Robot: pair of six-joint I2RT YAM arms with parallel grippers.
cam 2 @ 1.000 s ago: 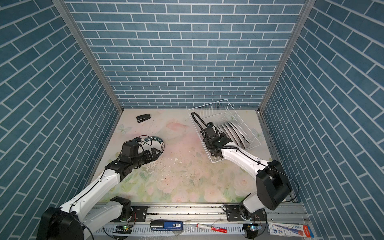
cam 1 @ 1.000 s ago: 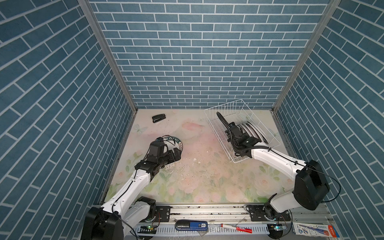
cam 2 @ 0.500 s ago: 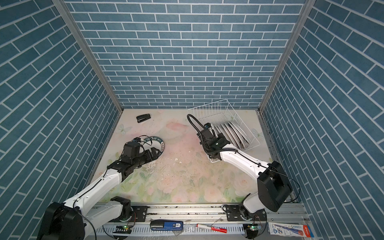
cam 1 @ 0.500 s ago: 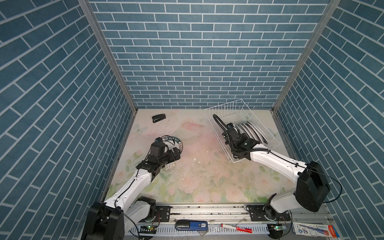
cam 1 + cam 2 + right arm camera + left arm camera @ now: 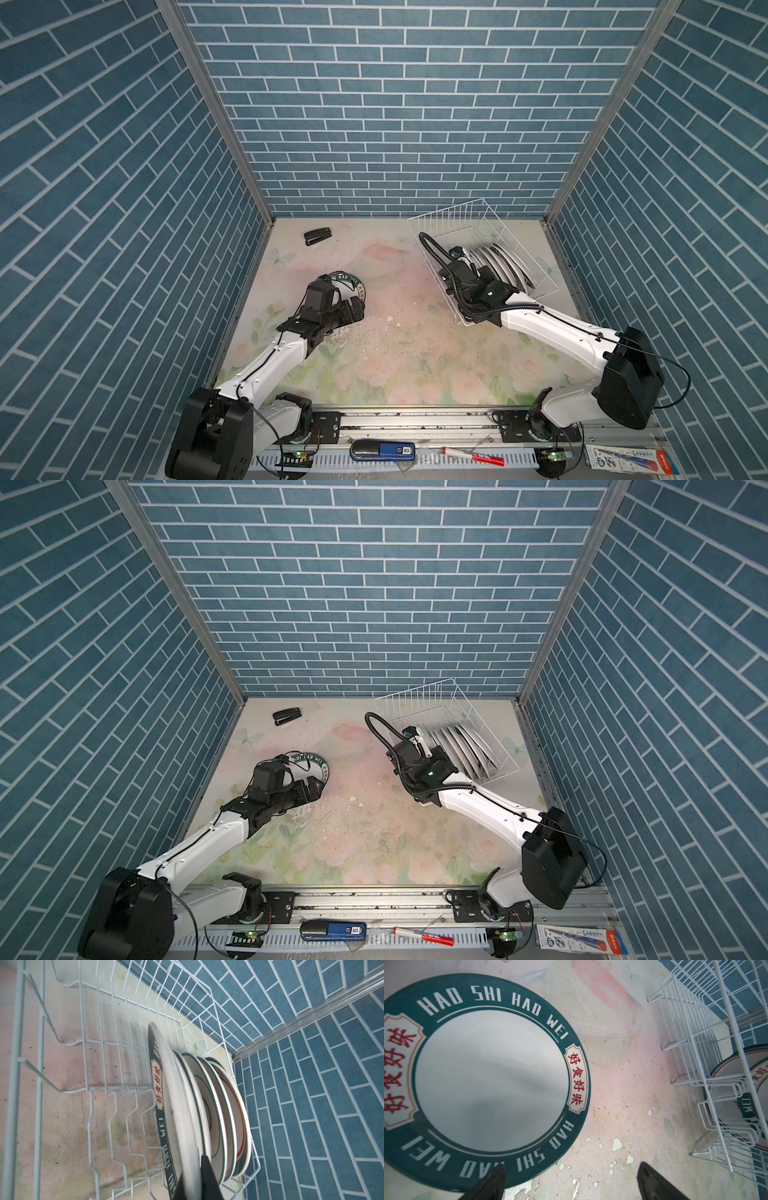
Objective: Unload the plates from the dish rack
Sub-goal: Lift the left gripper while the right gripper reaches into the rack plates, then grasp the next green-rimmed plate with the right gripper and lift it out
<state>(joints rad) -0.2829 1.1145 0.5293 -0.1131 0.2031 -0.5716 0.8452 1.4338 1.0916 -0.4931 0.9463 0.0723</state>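
As the plates (image 5: 209, 1105) look stiff, slick and breakable, our right jaws clamp the front plate (image 5: 178, 1105) by its rim in the dish rack (image 5: 17, 1022); our left jaws gape over the unloaded plate (image 5: 492, 1082).

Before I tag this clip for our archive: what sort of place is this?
Probably a staged robot test cell: blue brick-print panels wall in a floral tabletop, two robot arms sit on a front rail, and a dish rack holds plates.
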